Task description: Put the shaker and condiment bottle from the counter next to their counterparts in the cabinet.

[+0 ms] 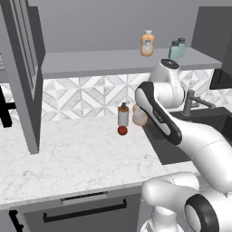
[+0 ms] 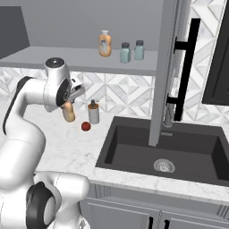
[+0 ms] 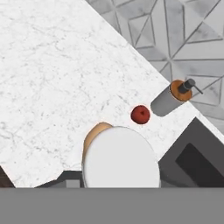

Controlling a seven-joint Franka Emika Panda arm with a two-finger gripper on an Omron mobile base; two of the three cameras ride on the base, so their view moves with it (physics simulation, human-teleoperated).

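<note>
Orange condiment bottle (image 2: 68,112) hangs near-upright, cap topmost, gripped above counter (image 2: 62,147).

Pump dispenser (image 1: 123,116) and red ball (image 1: 122,131) stand beside the sink (image 2: 134,150).

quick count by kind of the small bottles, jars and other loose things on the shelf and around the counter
orange condiment bottles: 2, one on the shelf, one held in the gripper
teal-grey shakers: 2, side by side on the shelf
grey pump dispenser: 1, on the counter
small red round thing: 1, beside the dispenser
total: 6
</note>
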